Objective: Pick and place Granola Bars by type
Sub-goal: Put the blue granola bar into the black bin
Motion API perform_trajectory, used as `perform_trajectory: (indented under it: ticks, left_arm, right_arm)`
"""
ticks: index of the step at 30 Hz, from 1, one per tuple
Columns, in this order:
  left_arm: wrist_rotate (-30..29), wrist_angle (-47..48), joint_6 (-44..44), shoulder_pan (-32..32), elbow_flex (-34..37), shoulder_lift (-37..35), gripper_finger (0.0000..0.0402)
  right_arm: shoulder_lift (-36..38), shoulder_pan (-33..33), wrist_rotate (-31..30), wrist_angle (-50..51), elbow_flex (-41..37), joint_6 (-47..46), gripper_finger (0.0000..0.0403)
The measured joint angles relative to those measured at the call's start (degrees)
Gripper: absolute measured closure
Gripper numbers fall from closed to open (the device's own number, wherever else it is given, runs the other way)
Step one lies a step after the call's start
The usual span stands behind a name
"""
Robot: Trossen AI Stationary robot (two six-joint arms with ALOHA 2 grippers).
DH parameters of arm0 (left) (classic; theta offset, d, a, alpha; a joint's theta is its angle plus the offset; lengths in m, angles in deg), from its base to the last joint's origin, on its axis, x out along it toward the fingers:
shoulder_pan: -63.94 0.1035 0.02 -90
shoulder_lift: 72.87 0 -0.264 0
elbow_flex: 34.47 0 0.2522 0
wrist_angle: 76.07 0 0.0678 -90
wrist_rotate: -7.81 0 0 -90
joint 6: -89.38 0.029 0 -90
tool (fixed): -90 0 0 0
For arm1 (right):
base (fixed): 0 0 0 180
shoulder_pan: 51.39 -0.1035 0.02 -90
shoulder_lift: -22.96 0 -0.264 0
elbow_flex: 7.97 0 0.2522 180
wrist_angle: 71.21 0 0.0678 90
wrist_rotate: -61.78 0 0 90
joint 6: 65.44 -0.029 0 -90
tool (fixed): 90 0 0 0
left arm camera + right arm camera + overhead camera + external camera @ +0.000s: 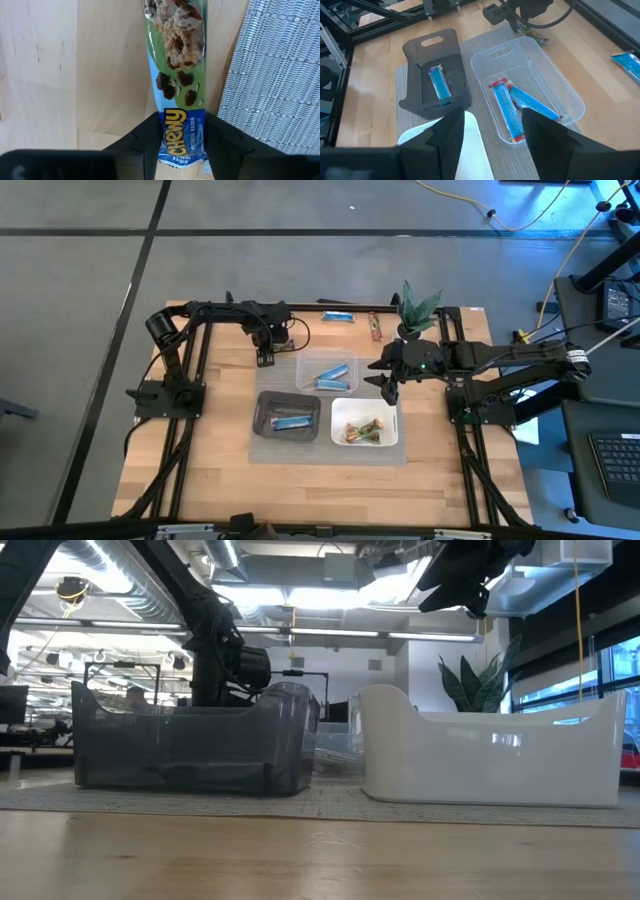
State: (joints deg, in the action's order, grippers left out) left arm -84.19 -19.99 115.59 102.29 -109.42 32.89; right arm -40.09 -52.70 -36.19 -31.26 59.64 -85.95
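A green and blue wrapped granola bar (pixel 176 65) lies on the wood beside the grey mat (pixel 280 85), and my left gripper (pixel 181 150) is shut on its blue end, just left of the clear tray (pixel 305 362). My right gripper (pixel 492 145) hangs open and empty, well above the white tray (pixel 392 430). The clear tray holds two bright blue bars (pixel 520 107). One silvery-blue bar (pixel 438 84) is in the black tray (pixel 415 50). Green and brown bars (pixel 364 431) lie in the white tray. A blue bar (pixel 338 317) and a brown bar (pixel 375 328) lie loose near the table's far edge. My left gripper pinches the bar's blue end (pixel 181 131) between its two fingers, which lie across the bar's width and come from above, pointing down. The bar's green part (pixel 175 45) stretches away over the wood and seems to rest on it; I cannot tell whether any of it is lifted.
The three trays stand close together on the grey mat (pixel 300 452) at the table's middle. A potted plant (pixel 415 310) stands at the far edge, close to my right arm. Bare wood lies along the near edge and at the left.
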Motion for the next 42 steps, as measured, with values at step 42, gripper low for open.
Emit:
perform_trajectory:
  ticks: [42]
  left_arm:
    - [13.5,3.1,-16.1,-18.6,-1.4,-31.4,0.0297]
  right_arm:
    - [0.0,0.1,-1.6,0.6,0.0,10.9,0.0201]
